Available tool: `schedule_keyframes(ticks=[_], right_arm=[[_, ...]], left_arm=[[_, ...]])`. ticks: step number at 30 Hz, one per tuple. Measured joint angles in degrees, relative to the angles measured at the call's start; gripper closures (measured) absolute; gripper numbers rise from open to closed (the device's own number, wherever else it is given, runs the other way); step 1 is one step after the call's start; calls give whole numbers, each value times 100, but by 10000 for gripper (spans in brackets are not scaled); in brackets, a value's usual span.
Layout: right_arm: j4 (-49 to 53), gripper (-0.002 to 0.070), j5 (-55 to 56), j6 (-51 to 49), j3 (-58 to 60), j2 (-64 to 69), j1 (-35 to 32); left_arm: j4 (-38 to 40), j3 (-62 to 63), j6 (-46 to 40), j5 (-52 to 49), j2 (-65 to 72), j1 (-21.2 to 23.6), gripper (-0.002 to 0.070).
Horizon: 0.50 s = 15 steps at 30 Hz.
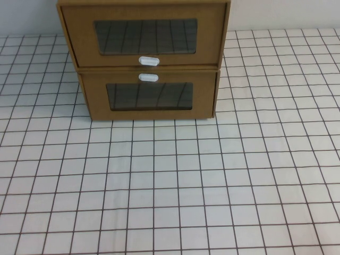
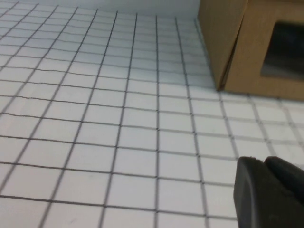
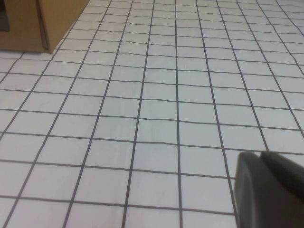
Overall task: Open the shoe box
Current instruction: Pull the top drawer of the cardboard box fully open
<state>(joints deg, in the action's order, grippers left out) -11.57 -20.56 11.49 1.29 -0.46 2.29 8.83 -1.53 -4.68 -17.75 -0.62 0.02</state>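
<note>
Two brown cardboard shoe boxes stand stacked at the back of the table, the upper box (image 1: 143, 32) on the lower box (image 1: 149, 98). Each front has a dark window and a white handle: the upper handle (image 1: 149, 61) and the lower handle (image 1: 148, 77). Both fronts are closed. Neither arm shows in the high view. My left gripper (image 2: 264, 161) hovers over the cloth, its black fingers pressed together and empty, with the lower box (image 2: 247, 52) some way ahead. My right gripper (image 3: 262, 154) is likewise shut on nothing, the box corner (image 3: 52, 19) far off.
A white tablecloth (image 1: 170, 186) with a dark grid covers the table. A pale wall (image 1: 276, 13) rises behind the boxes.
</note>
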Motion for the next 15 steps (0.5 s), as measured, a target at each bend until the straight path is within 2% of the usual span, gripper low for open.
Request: schedule_keyframes(ticks=[8, 15], right_arm=[[0, 689, 0, 0, 0, 0, 0], [0, 689, 0, 0, 0, 0, 0]], left_arm=[[2355, 0, 342, 636, 0, 0, 680], [2713, 0, 332, 955, 0, 0, 680]])
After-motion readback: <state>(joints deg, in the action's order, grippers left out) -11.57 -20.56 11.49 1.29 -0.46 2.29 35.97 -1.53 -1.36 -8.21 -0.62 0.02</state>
